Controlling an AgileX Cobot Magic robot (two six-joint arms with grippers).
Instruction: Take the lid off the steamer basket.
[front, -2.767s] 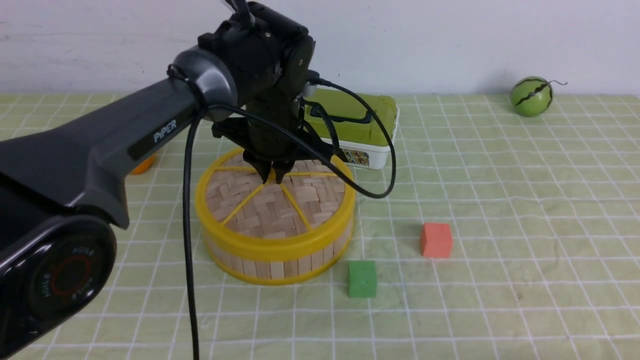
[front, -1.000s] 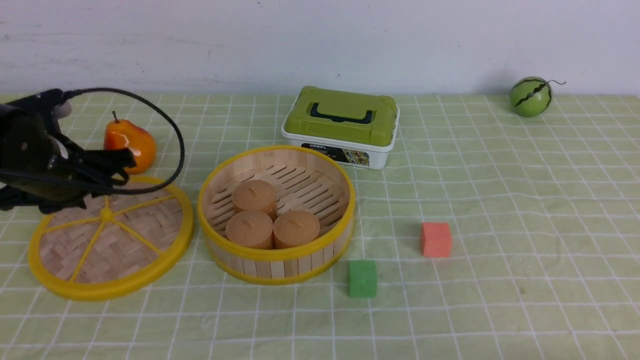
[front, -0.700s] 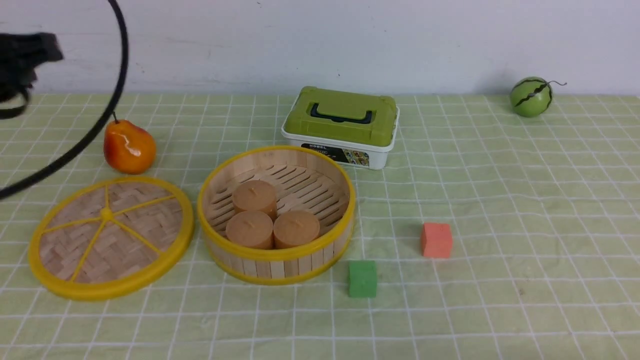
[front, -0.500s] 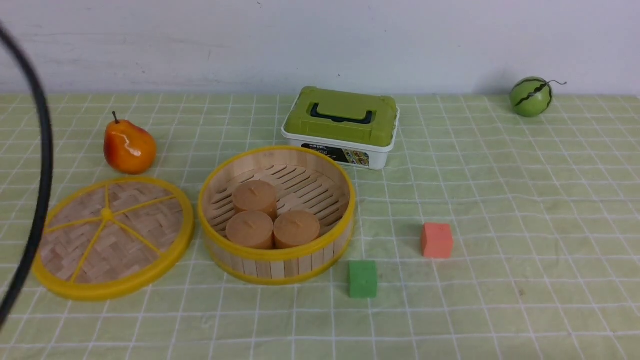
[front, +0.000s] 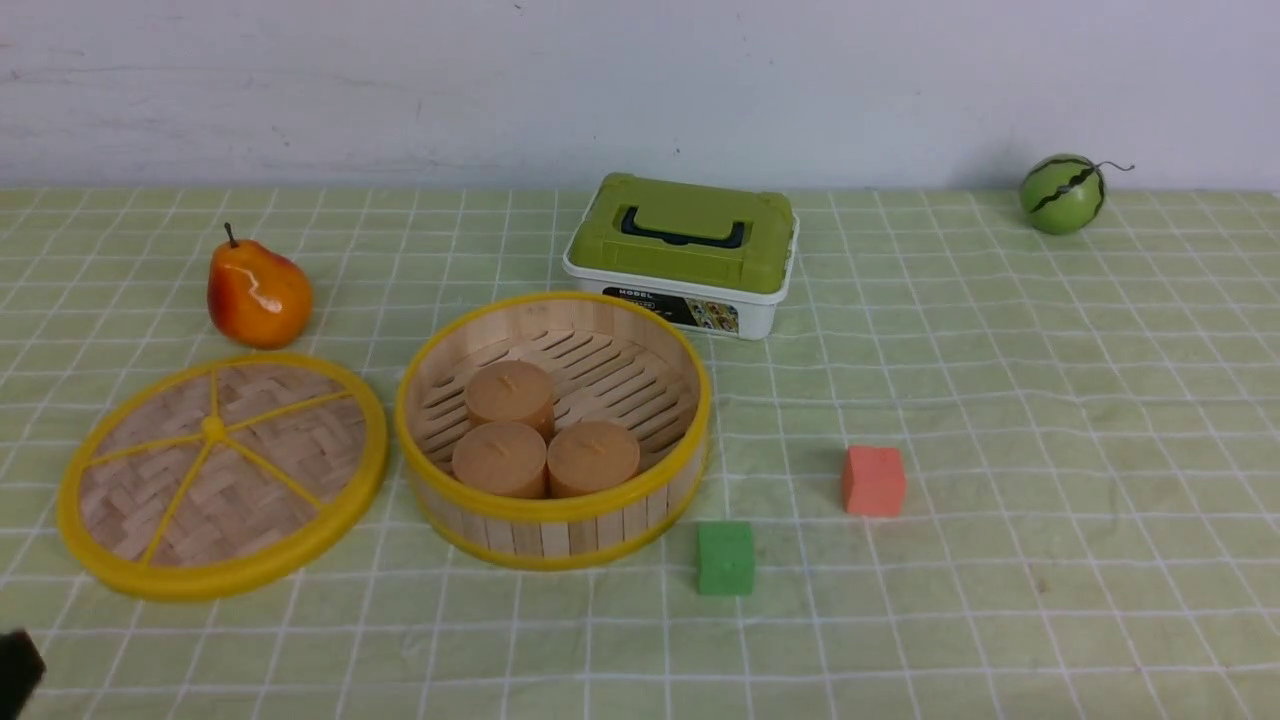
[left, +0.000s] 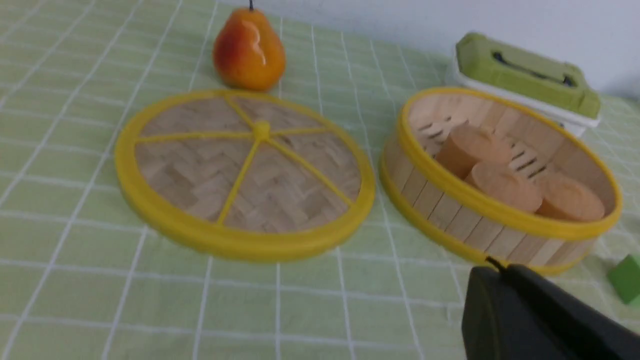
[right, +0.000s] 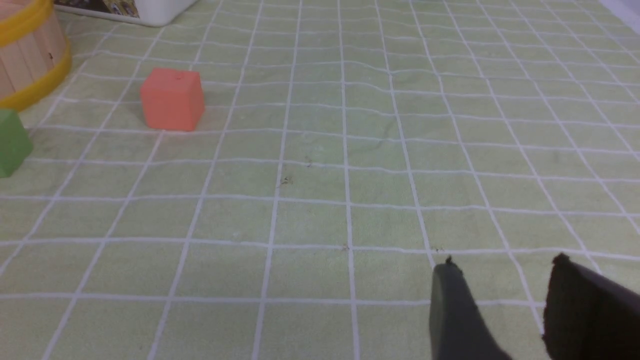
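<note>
- Left arm (front: 18, 670): in the front view only a small black piece of it shows, at the bottom left corner, low and close to the robot
- Left gripper (left: 500, 272): its wrist view shows one dark, blurred mass pointing forward and down; no gap can be made out in it, so whether the jaws are parted or closed cannot be told
- Right gripper (right: 504, 260): two dark fingers (right: 452, 310) stand apart with a clear gap between them, tips pointing forward, clamped on nothing
- The right arm does not show in the front view

Staged lab tabletop, green checked cloth (front: 1000, 400), bare white wall (front: 600, 80), toy pear (front: 258, 293), toy watermelon (front: 1063, 192)
</note>
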